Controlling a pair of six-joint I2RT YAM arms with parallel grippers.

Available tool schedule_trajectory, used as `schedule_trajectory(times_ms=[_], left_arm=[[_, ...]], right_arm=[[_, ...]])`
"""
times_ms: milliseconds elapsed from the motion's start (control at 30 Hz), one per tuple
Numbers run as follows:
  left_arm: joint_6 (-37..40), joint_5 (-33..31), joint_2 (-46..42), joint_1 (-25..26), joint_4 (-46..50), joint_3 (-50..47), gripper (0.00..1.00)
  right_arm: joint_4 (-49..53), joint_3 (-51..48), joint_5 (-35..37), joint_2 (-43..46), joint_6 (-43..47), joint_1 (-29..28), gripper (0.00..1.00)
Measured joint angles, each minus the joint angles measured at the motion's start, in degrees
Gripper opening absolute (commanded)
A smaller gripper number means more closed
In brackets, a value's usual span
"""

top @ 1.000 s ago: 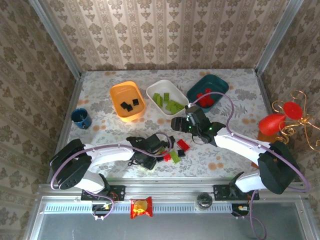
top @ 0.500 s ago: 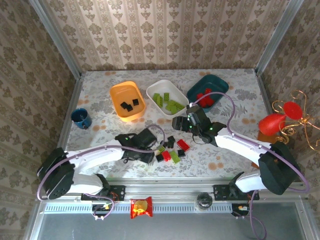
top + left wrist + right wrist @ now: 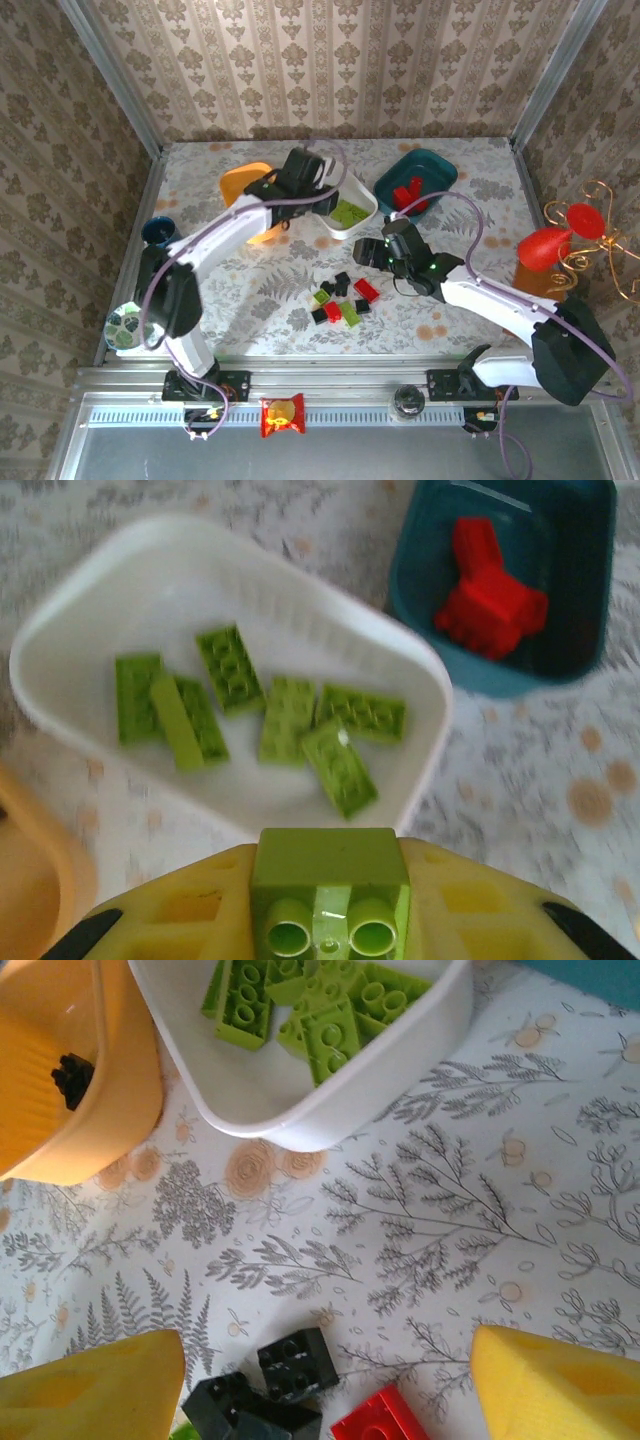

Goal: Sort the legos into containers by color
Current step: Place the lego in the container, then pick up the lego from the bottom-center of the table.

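My left gripper (image 3: 312,186) hangs over the white tub (image 3: 358,218), shut on a lime green lego (image 3: 329,866) held studs toward the camera. Below it the white tub (image 3: 400,670) holds several lime green legos (image 3: 285,718). The dark teal tub (image 3: 432,166) has red legos (image 3: 490,592) in it. A black lego (image 3: 68,1072) lies in the orange tub (image 3: 238,184), which the left arm partly covers. My right gripper (image 3: 373,251) stands open, low over a loose pile of red, green and black legos (image 3: 342,297); black bricks (image 3: 297,1362) and a red one (image 3: 378,1422) lie between its fingers.
A dark blue cup (image 3: 156,231) sits at the left edge, half behind the left arm. A small patterned bowl (image 3: 124,326) is at the near left. A red ornament on a gold stand (image 3: 552,244) stands at the table's right edge.
The left arm has swung from the pile at the table's front up to above the white tub, carrying the green lego. The right gripper has hardly moved.
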State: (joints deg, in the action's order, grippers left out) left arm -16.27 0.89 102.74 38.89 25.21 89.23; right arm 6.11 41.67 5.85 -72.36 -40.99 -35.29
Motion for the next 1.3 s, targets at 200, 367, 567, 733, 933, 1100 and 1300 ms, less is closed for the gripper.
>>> schedule_trajectory(times_ms=[200,367,567,733,933,1100,1300], left_arm=[[1.6,1.3,16.5,-2.3,2.6,14.2,0.35],[2.0,2.6,24.7,-2.8,6.6,22.5,0.58],[0.8,6.1,25.1,-3.0,8.9,29.4,0.79],[-0.3,9.0,14.7,-1.9,5.9,23.7,0.89],[-2.8,11.3,-6.7,1.7,-2.8,5.5,1.00],[-4.8,11.0,-21.2,3.1,-8.3,-11.2,1.00],[-7.7,7.2,-33.5,3.1,-8.6,-30.0,1.00]], right_arm=[[3.3,-1.6,0.0,3.1,-0.2,0.0,0.77],[6.1,-1.7,-0.8,4.2,0.1,0.0,0.78],[8.7,-1.7,-2.9,1.7,0.6,-1.9,0.81],[10.2,-0.9,-3.2,-5.4,2.0,-4.4,0.82],[11.8,2.3,-2.6,-11.9,2.8,-5.1,0.79],[12.6,4.5,-1.7,-14.6,4.0,-5.5,0.76],[14.3,5.6,-1.2,-16.2,5.3,-6.2,0.73]])
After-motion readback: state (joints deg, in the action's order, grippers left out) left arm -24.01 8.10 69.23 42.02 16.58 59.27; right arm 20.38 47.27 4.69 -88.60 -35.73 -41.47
